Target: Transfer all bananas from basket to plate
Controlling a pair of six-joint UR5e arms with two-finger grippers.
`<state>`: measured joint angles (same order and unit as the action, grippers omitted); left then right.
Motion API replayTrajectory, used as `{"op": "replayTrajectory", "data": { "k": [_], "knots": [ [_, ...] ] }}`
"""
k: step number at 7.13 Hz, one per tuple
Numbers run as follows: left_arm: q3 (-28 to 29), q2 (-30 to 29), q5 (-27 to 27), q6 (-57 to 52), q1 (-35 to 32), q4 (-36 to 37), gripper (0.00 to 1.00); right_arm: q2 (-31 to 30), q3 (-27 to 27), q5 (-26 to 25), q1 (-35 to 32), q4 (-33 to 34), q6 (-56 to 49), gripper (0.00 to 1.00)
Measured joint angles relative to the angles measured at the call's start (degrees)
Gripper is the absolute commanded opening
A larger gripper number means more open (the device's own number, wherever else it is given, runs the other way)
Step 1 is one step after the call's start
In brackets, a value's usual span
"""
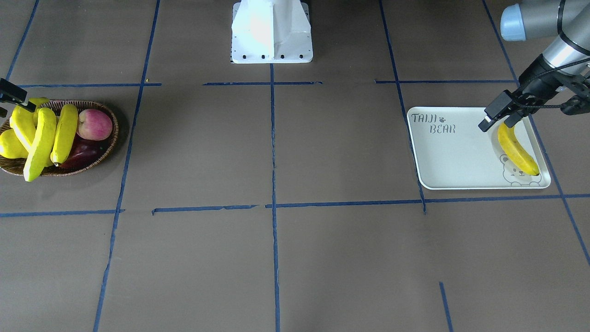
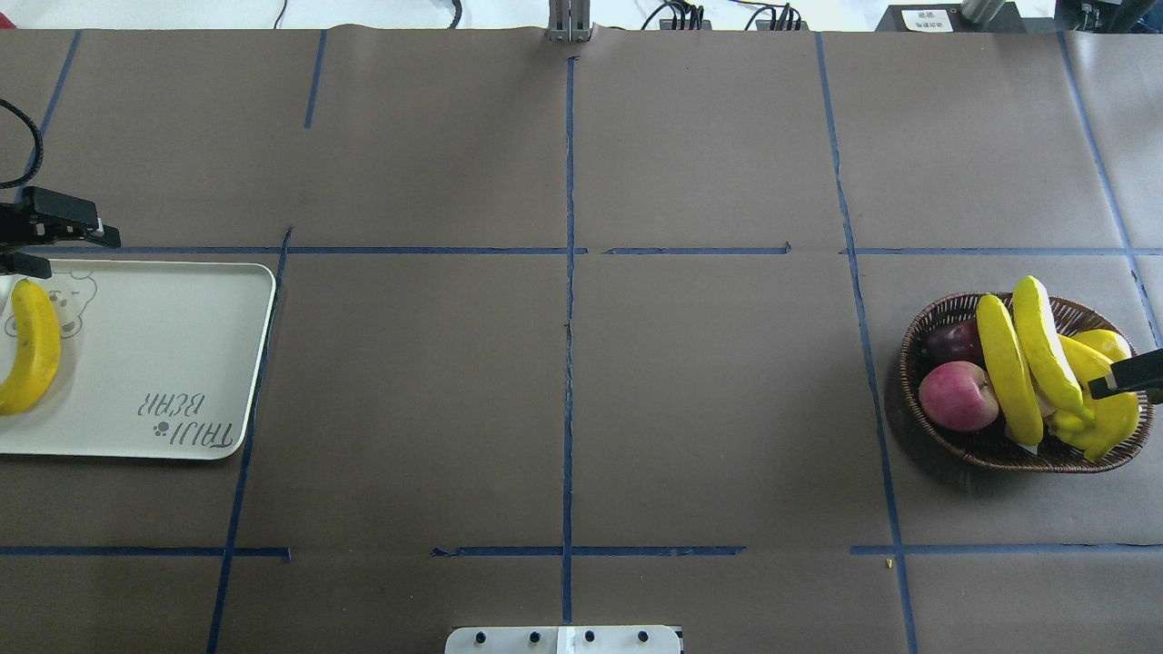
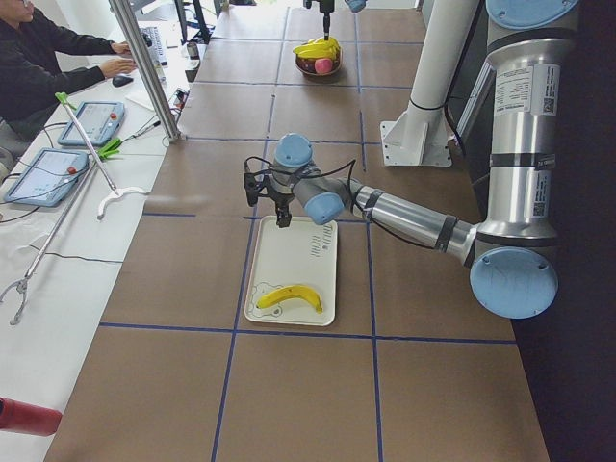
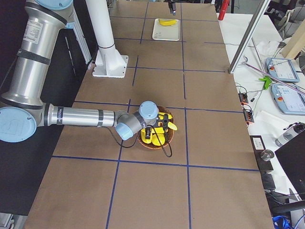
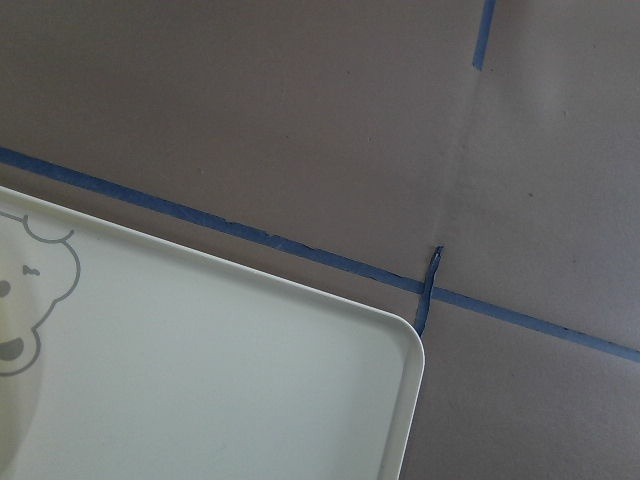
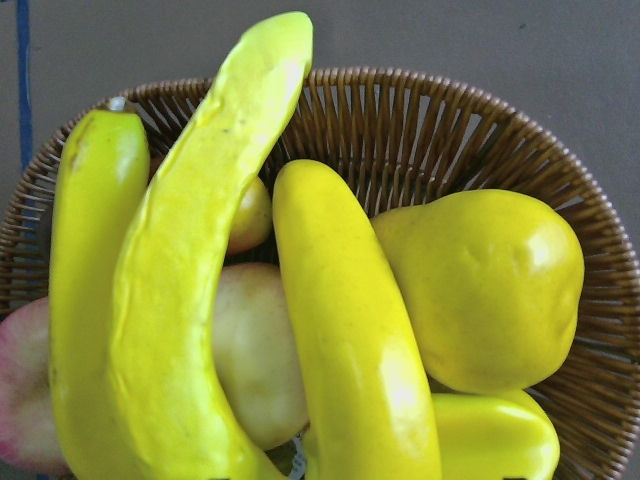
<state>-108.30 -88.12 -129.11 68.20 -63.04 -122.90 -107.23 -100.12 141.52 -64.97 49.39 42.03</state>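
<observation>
L gripper (image 1: 497,124) spread, tilted over plate (image 1: 442,159); R gripper (image 2: 1122,380) over basket (image 2: 916,338), state unclear.

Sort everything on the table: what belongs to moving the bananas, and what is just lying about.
Job:
- banana already on the plate
- bananas left in the basket

Lying about, all in the basket:
- apple
- pear
- dark fruit

Yellow bananas (image 1: 40,140), brown woven basket (image 6: 420,120), pale plate (image 1: 454,159), blue-taped brown table (image 1: 322,258).
</observation>
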Motion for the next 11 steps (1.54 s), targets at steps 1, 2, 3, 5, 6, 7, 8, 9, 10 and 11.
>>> {"op": "replayTrajectory", "data": {
  "k": [1, 2, 3, 5, 6, 7, 8, 9, 10, 11],
  "knots": [
    [0.1, -0.1, 0.0, 0.0, 0.0, 0.0, 0.99, 0.0, 0.0, 0.1, 0.1, 0.0, 0.0, 0.41],
    [0.2, -0.2, 0.0, 0.1, 0.0, 0.0, 0.99, 0.0, 0.0, 0.0, 0.3, 0.1, 0.0, 0.19],
    [0.3, -0.4, 0.0, 0.1, 0.0, 0.0, 0.99, 0.0, 0.0, 0.0, 0.5, 0.1, -0.1, 0.06],
    [0.4, -0.5, 0.0, 0.1, 0.0, 0.0, 0.99, 0.0, -0.4, 0.2, 0.4, -0.1, -0.1, 0.01],
    [0.4, -0.6, 0.0, 0.1, 0.0, 0.0, 0.99, -0.2, -0.6, 0.2, -0.4, -0.2, -0.3, 0.01],
    [0.4, -0.6, 0.0, 0.2, 0.0, 0.0, 0.99, -0.4, -1.3, 0.3, -2.4, -0.2, -0.5, 0.01],
    [0.4, -0.6, 0.0, 0.2, 0.0, 0.0, 0.99, -0.6, -2.6, 0.4, -4.5, -0.2, -0.7, 0.01],
    [0.4, -0.7, -0.1, 0.2, 0.0, 0.0, 0.99, -0.9, -4.3, 0.6, -7.0, -0.2, -0.7, 0.01],
    [0.4, -0.7, -0.1, 0.2, 0.0, 0.0, 0.99, -1.0, -6.4, 1.4, -9.6, -0.2, -0.7, 0.01],
    [0.5, -0.8, -0.1, 0.2, 0.1, 0.0, 0.99, -0.9, -8.1, 3.4, -12.3, -0.1, -0.7, 0.01]
  ]
}}
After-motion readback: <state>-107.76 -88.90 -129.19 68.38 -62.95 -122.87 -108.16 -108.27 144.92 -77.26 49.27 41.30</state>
